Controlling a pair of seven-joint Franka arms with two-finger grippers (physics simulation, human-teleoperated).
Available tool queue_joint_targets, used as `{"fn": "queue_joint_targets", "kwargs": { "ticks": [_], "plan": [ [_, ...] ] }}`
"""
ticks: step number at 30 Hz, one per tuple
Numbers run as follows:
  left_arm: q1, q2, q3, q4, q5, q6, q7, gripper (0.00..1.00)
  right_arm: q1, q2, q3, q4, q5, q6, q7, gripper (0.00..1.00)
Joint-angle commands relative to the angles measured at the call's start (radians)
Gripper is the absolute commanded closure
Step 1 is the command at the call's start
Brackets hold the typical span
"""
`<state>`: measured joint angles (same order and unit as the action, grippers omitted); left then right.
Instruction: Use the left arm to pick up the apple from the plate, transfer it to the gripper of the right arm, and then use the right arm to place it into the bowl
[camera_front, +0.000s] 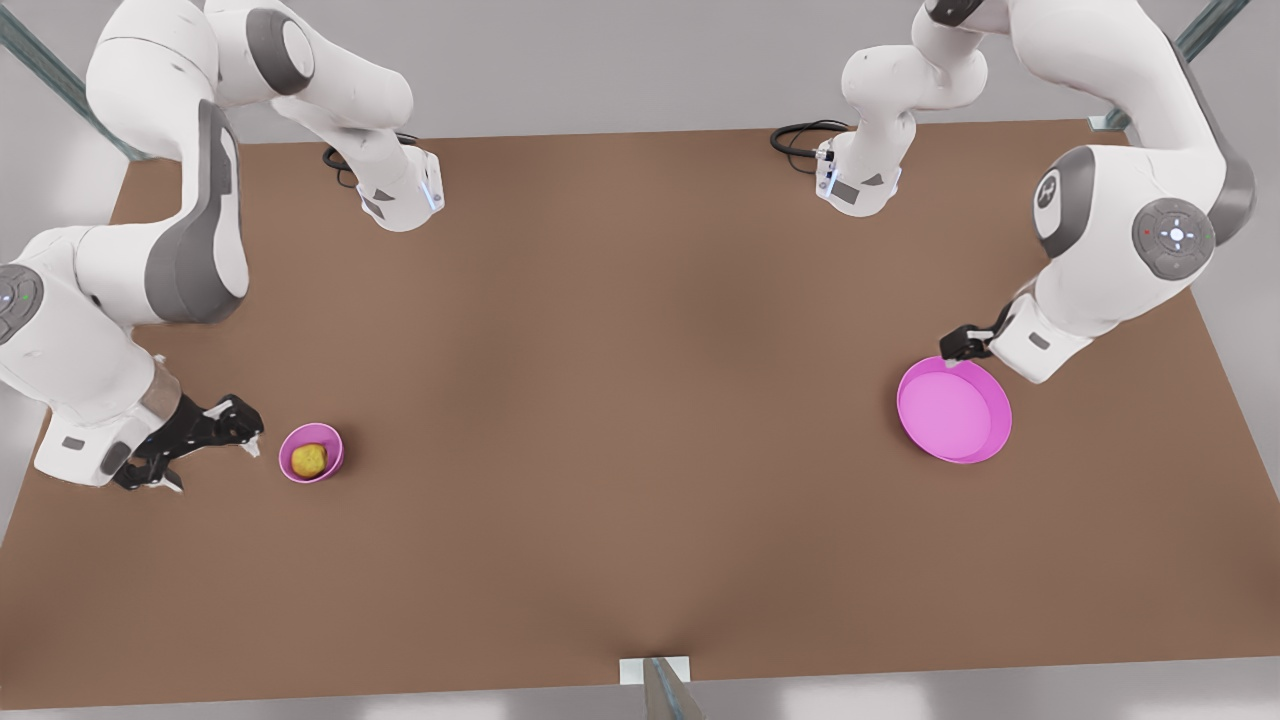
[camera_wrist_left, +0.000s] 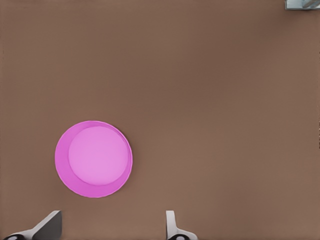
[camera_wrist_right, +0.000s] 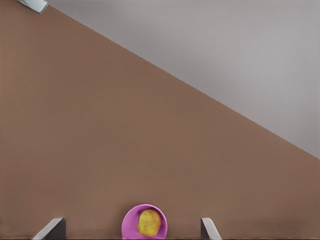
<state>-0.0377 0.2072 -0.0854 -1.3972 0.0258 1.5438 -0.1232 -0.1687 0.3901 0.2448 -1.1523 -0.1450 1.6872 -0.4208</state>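
Apple (camera_front: 308, 459) sits inside bowl (camera_front: 311, 453), near tabletop (camera_front: 640, 420) edge on front view's left. Right tool (camera_front: 250, 441) just beside bowl, fingers spread wide, holding nothing. Plate (camera_front: 953, 410) near opposite edge; left tool (camera_front: 958, 356) over its rim, fingers wide.

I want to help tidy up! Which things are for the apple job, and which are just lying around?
For the job: apple, sitting in the bowl; plate; left pincer, open by the plate; right pincer, open by the bowl.

Just there: table; black cables; metal bracket at the table's edge.
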Motion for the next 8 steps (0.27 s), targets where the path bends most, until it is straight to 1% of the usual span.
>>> {"fn": "queue_joint_targets", "kwargs": {
  "ticks": [1,3,4,5,6,7,8],
  "plan": [
    [0.015,-0.014,0.019,0.001,-0.003,0.002,0.05,0.0,-0.017,-0.03,0.021,-0.015,-0.013,-0.152,0.43,0.0],
    [0.009,-0.019,0.019,-0.009,-0.001,0.002,0.043,0.0,-0.031,-0.114,0.024,-0.15,-0.012,-0.132,0.432,0.0],
    [0.009,-0.017,0.019,-0.009,-0.001,0.004,0.047,0.0,-0.029,-0.123,0.025,-0.152,-0.012,-0.135,0.436,0.0],
    [0.007,-0.003,0.018,-0.003,0.003,0.007,0.048,0.0,0.05,-0.165,-0.061,-0.152,-0.008,-0.147,0.455,0.0],
    [0.007,-0.002,0.018,-0.002,0.003,0.009,0.048,0.0,0.054,-0.198,-0.082,-0.179,0.034,-0.169,0.455,0.0],
    [0.007,0.0,0.018,-0.002,0.003,0.01,0.048,0.0,0.031,-0.247,-0.085,-0.262,0.062,-0.147,0.461,0.0],
    [0.007,0.003,0.018,-0.002,0.003,0.018,0.05,0.0,0.029,-0.295,-0.084,-0.345,0.065,-0.075,0.465,0.0]
  ]
}}
